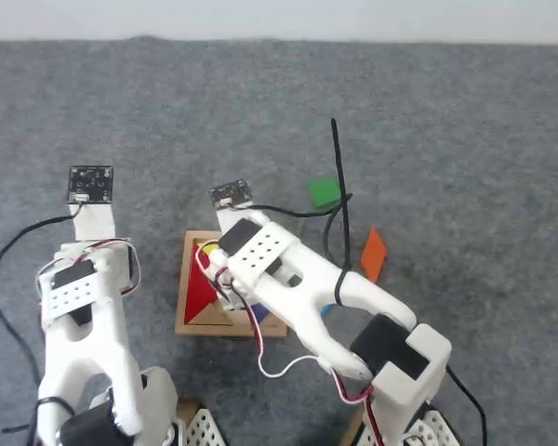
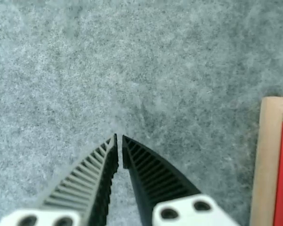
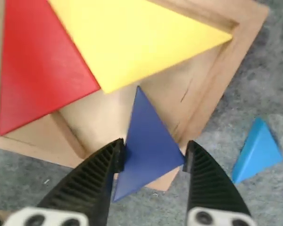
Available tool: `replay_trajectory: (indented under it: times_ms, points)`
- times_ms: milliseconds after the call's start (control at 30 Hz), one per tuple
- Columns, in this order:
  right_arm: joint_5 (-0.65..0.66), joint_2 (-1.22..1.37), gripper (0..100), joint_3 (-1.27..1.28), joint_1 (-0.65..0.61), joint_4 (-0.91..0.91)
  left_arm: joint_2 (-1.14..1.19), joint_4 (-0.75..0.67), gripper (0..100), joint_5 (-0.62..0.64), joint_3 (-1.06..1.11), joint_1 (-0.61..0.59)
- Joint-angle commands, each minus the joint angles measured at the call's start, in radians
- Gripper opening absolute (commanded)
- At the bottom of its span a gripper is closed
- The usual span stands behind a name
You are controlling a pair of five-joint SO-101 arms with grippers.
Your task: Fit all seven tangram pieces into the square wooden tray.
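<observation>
The square wooden tray (image 1: 183, 283) lies between the two arms. Inside it, a red triangle (image 3: 35, 70) and a yellow triangle (image 3: 132, 37) sit side by side. My right gripper (image 3: 153, 151) hangs over the tray's near corner, opening around a dark blue triangle (image 3: 148, 141) that lies tilted across the tray rim (image 3: 226, 80). A light blue triangle (image 3: 257, 150) rests on the carpet just outside that corner. Further right lie a green square (image 1: 325, 191) and an orange piece (image 1: 374, 254). My left gripper (image 2: 119, 138) is shut and empty over bare carpet, left of the tray rim (image 2: 266, 155).
Grey carpet covers the whole table. A black cable (image 1: 339, 186) rises and loops between the green square and the right arm (image 1: 307, 288). The left arm (image 1: 79, 297) stands left of the tray. Open carpet stretches toward the far edge.
</observation>
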Motion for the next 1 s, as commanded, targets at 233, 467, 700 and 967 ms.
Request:
replay_trajectory:
  times_ms: [233,467,700,967]
  points:
    - [0.057,-0.074,30.5,-0.103,-0.025,0.097,-0.003,-0.02,2,0.009,-0.01,0.002]
    - [0.319,-0.076,20.2,-0.224,0.047,0.283,-0.003,-0.018,2,0.009,-0.01,0.002]
    - [0.733,-0.214,14.7,-0.293,0.196,0.466,-0.003,-0.018,2,0.009,-0.01,0.002]
    - [0.947,-0.935,14.6,0.189,0.211,0.278,-0.003,-0.02,2,0.009,-0.01,0.002]
